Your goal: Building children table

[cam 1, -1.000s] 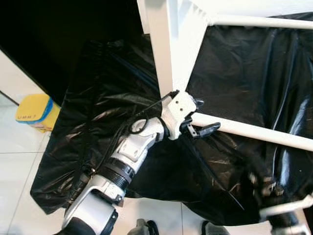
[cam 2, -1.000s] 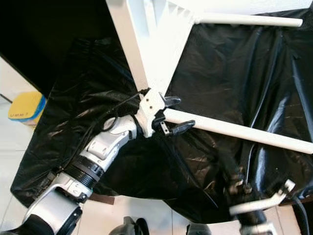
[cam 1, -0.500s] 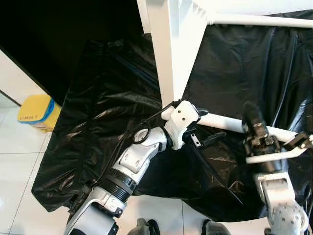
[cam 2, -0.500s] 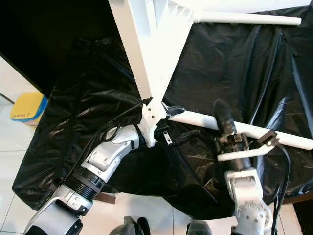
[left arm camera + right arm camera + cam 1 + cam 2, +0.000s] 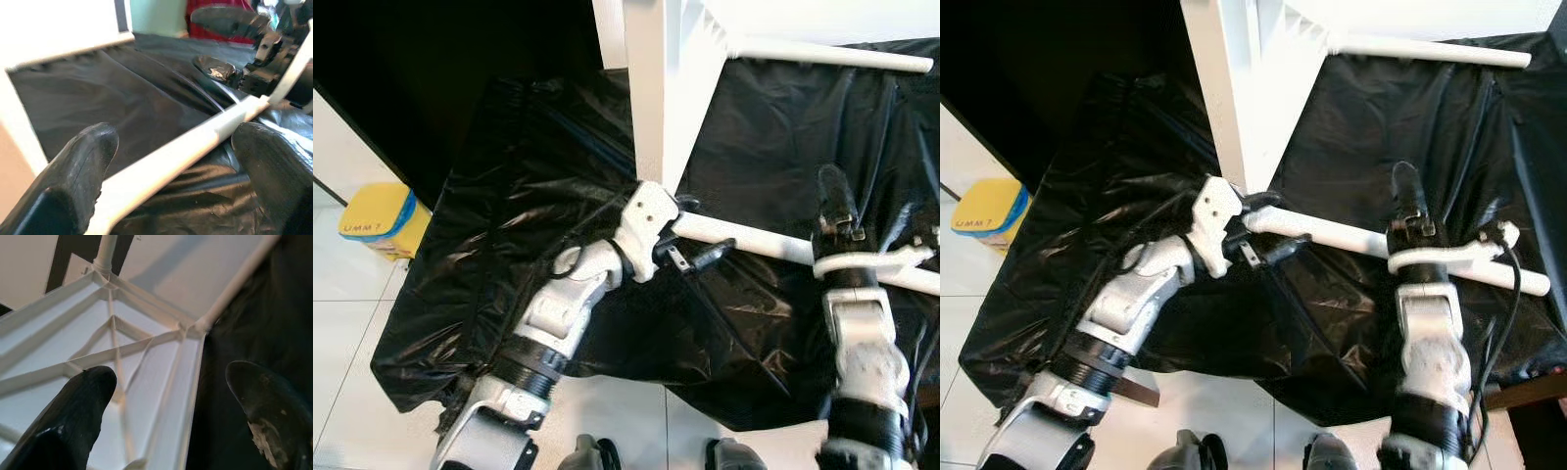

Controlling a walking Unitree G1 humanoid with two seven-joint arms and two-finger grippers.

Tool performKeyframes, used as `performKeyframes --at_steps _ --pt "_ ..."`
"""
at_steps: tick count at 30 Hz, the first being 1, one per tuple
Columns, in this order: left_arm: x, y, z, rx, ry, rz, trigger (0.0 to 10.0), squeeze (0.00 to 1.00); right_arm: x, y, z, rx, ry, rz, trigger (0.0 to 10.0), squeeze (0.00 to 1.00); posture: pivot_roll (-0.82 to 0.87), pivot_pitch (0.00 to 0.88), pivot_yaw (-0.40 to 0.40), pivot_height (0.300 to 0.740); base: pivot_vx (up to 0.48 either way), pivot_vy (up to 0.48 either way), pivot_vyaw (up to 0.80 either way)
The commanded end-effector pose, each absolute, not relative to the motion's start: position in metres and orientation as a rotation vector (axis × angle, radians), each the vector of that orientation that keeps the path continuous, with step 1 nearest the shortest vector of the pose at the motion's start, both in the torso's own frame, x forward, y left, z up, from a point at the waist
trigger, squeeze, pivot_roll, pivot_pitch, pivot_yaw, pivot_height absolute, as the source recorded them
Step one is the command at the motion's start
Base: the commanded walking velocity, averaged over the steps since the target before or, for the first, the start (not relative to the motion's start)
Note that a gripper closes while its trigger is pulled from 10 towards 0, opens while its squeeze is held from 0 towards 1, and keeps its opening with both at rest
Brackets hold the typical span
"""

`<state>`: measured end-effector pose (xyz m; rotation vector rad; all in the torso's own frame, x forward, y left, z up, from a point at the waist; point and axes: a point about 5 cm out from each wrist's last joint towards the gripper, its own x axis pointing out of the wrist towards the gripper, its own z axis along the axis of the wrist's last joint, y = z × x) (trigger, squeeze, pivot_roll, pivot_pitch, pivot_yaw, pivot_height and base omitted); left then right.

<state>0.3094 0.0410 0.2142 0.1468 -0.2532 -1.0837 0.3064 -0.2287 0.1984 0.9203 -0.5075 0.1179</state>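
The white children's table (image 5: pixel 658 88) stands on its side at the top, its ribbed underside (image 5: pixel 122 347) facing my right wrist camera. One white leg (image 5: pixel 759 242) lies across the black plastic sheet (image 5: pixel 538 176); another leg (image 5: pixel 832 54) sticks out to the right higher up. My left gripper (image 5: pixel 697 230) is open and straddles the near end of the lying leg (image 5: pixel 186 152), with a finger (image 5: pixel 83 166) on either side. My right gripper (image 5: pixel 867 211) is open above the same leg further right, its fingers pointing toward the table.
A yellow container with a blue band (image 5: pixel 377 215) sits on the white tile floor (image 5: pixel 352 333) at the left. The black sheet covers most of the ground under the table. A dark area lies at the upper left.
My right arm has risen from the bottom right corner up to the lying leg. My left gripper has stayed around the leg's near end and shifted slightly left.
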Motion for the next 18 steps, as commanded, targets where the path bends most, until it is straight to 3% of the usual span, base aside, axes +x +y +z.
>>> performKeyframes --at_steps 1,7,10,14,18 --pt "0.316 0.055 0.215 0.111 -0.241 -0.869 10.0 0.0 0.31 -0.228 0.193 0.901 -0.482 0.081 10.0 0.0 -0.12 0.104 0.046 0.74 0.0 0.0 0.0" --pt "0.307 0.074 0.22 0.078 -0.225 -0.82 10.0 0.0 0.326 -0.232 0.201 0.773 -0.484 0.017 10.0 0.0 -0.1 0.09 0.036 0.74 0.0 0.0 0.0" --pt "0.307 0.097 0.219 0.091 -0.194 -0.726 10.0 0.0 0.334 -0.231 0.205 0.638 -0.464 -0.05 10.0 0.0 -0.08 0.08 0.023 0.74 0.0 0.0 0.0" --pt "0.307 0.105 0.22 0.099 -0.188 -0.685 10.0 0.0 0.337 -0.229 0.204 0.61 -0.447 -0.067 10.0 0.0 -0.07 0.081 0.018 0.74 0.0 0.0 0.0" --pt "0.313 0.119 0.215 0.114 -0.163 -0.589 10.0 0.0 0.342 -0.222 0.205 0.439 -0.424 -0.11 10.0 0.0 -0.06 0.079 0.01 0.74 0.0 0.0 0.0"
